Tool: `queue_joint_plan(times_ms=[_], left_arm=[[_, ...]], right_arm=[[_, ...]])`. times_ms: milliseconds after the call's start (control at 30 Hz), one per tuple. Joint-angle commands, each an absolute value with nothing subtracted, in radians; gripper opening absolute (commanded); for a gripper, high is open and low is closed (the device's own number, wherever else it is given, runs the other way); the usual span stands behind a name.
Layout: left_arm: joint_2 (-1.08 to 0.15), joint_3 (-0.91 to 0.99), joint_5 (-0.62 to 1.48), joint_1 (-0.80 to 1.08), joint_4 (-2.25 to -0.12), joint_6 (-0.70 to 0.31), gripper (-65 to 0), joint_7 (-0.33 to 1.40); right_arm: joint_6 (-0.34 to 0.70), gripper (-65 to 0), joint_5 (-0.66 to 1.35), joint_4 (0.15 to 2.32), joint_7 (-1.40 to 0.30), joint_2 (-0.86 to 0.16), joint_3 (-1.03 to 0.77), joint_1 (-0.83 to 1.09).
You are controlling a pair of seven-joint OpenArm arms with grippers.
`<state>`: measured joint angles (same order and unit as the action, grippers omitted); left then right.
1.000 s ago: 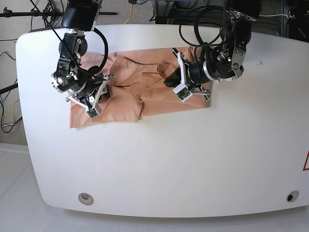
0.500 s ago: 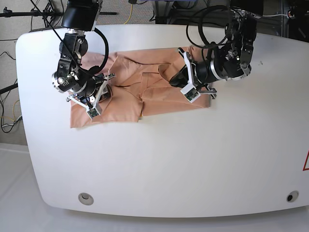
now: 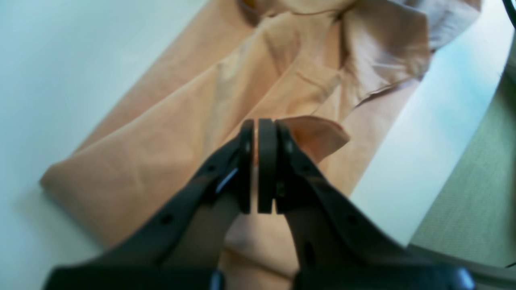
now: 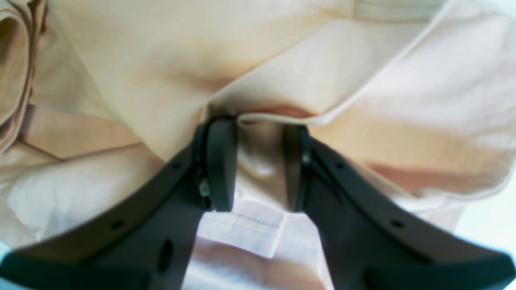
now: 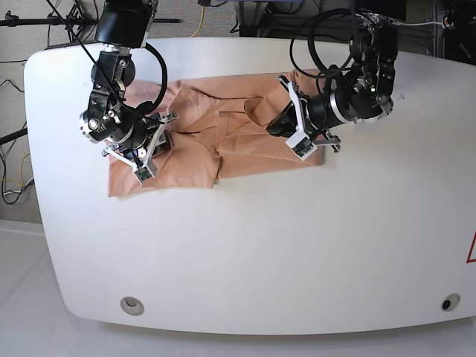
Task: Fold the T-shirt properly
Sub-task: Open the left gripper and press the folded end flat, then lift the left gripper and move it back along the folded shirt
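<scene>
The salmon-pink T-shirt (image 5: 195, 152) lies crumpled and partly folded on the white table (image 5: 297, 245), toward its far side. My left gripper (image 5: 278, 124) is over the shirt's right part. In the left wrist view it (image 3: 256, 129) is shut, with nothing pinched between the pads and a small flap sticking out beside the fingertip. My right gripper (image 5: 158, 143) hovers over the shirt's left part. In the right wrist view its (image 4: 258, 129) jaws stand apart with cloth (image 4: 133, 68) lying in the gap and a folded hem across the tips.
The table's far edge runs close to my left gripper, with floor (image 3: 475, 193) beyond it. Cables and stands (image 5: 201, 15) crowd the space behind the table. Two round fittings (image 5: 132, 305) (image 5: 449, 303) sit near the front corners.
My left arm has shifted a little to the right in the base view. The right arm and the shirt's left part stay put.
</scene>
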<state>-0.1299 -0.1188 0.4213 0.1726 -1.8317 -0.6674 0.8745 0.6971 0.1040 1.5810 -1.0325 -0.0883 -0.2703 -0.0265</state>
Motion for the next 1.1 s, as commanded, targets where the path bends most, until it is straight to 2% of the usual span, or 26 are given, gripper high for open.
queue_joint_plan(times_ms=[0,533,800,1067], left_arm=[[-0.131,-0.141,0.427,0.168,-1.874,-0.670,-65.0,0.834],[-0.160,-0.402,0.421,0.069,-1.858,-0.687,-65.0,0.829],[-0.227,-0.410,0.416,0.023,-1.856,-0.686,-64.8,0.835],[-0.233,-0.386,0.428,0.035,-1.843,-0.691,-64.8,0.835]], right_arm=[[0.698,-45.0,0.100,1.597,-1.035,-0.092,-0.270,-0.035],[0.698,-45.2,0.101,1.594,-1.041,-0.092,-0.270,-0.033],[0.698,-45.1,0.098,1.594,-1.054,-0.093,-0.265,-0.028],[0.698,-45.2,0.100,1.594,-1.053,-0.096,-0.267,-0.028]])
